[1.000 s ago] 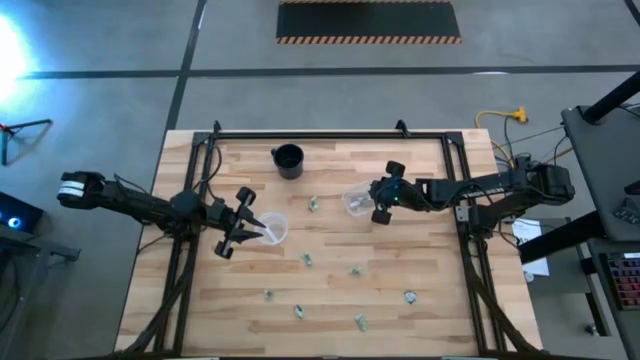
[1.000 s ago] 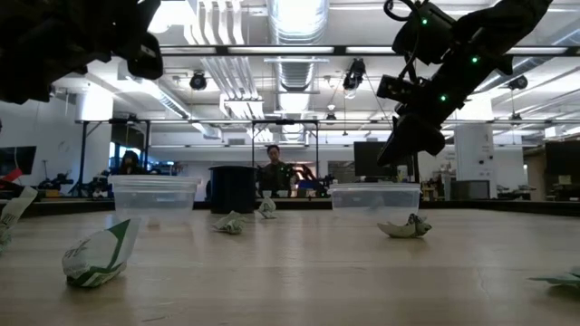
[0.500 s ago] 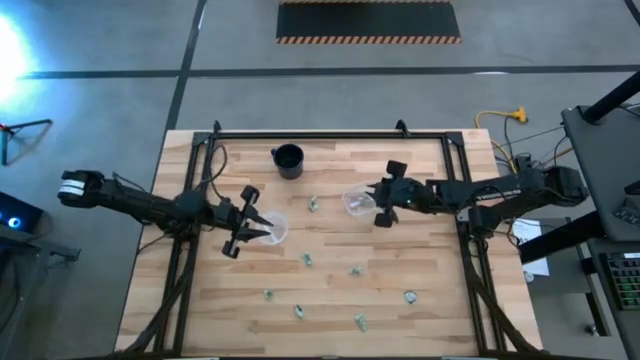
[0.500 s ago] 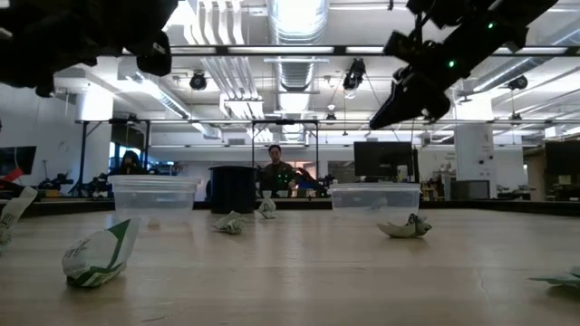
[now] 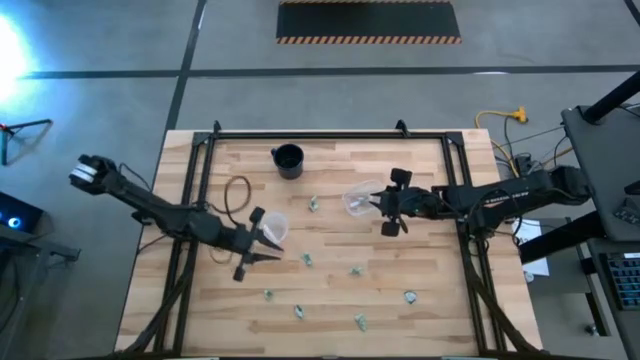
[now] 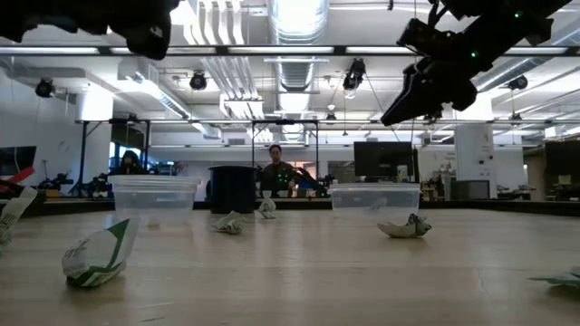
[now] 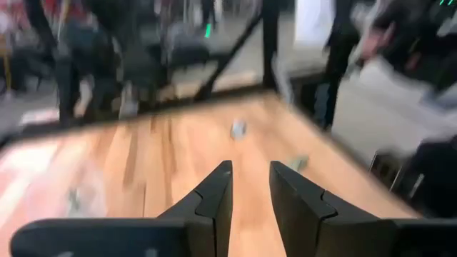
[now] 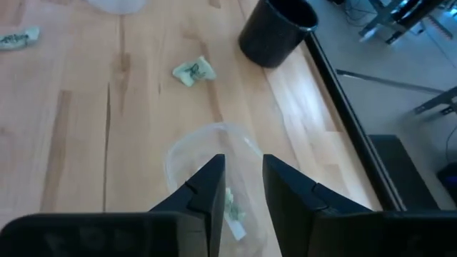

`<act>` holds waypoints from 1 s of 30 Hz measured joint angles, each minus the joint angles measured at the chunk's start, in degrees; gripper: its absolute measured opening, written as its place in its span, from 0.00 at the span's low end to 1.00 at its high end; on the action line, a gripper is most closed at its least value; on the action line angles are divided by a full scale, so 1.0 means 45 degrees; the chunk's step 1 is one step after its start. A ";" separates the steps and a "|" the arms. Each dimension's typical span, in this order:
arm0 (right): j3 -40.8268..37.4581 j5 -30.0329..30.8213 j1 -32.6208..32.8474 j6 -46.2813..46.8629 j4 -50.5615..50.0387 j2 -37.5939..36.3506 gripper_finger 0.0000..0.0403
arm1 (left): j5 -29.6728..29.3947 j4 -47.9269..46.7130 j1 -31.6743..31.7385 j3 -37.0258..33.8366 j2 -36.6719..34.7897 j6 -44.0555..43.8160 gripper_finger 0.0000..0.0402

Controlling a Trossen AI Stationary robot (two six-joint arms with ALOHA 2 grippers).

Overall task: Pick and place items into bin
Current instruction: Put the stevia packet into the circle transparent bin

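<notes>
Several tiny pale green-and-silvery items [image 5: 307,259] lie scattered on the wooden table [image 5: 440,310]. Two clear cups serve as bins. My left gripper [image 5: 262,247] hangs just in front of the left clear cup [image 5: 273,227]; its fingers [image 7: 214,196] stand open with nothing between them, and items [image 7: 238,128] lie ahead on the wood. My right gripper [image 5: 384,206] is raised beside and above the right clear cup [image 5: 357,201]. It is open, and past its fingers [image 8: 203,191] that cup [image 8: 187,146] shows one item [image 8: 232,207] inside.
A black cup [image 5: 288,160] stands at the table's back, also seen as the black cup [image 8: 277,30] near the back frame rail. Loose items [image 6: 100,254] lie close to the low camera. A black metal frame [image 5: 330,133] edges the table. People sit far behind.
My left gripper swung from beside its clear cup toward the table's front. My right gripper rose and drew back slightly to the right from its cup.
</notes>
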 joint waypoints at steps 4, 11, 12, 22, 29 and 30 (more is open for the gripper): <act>-0.0308 -0.0001 0.0201 0.0325 -0.0014 -0.0032 0.21 | -0.0883 -0.1922 -0.0575 0.0815 0.1336 -0.0740 0.19; -0.0649 -0.0016 0.0716 0.0981 0.0026 -0.0022 0.19 | -0.0823 -0.5717 -0.1807 0.2717 0.3185 -0.4287 0.19; -0.0674 -0.0013 0.0800 0.1081 0.0034 -0.0022 0.18 | -0.0797 -0.6108 -0.2032 0.2919 0.3365 -0.4805 0.19; -0.0718 -0.0013 0.1327 0.1194 0.0533 -0.0022 0.18 | -0.0719 -0.6660 -0.3662 0.3130 0.4143 -0.8160 0.19; -0.0718 -0.0054 0.1361 0.1131 0.0610 -0.0025 0.19 | -0.0725 -0.6689 -0.3690 0.2903 0.5061 -0.8458 0.19; -0.0718 -0.0076 0.1389 0.1141 0.0610 -0.0023 0.18 | -0.0725 -0.6706 -0.3690 0.2908 0.5084 -0.8467 0.19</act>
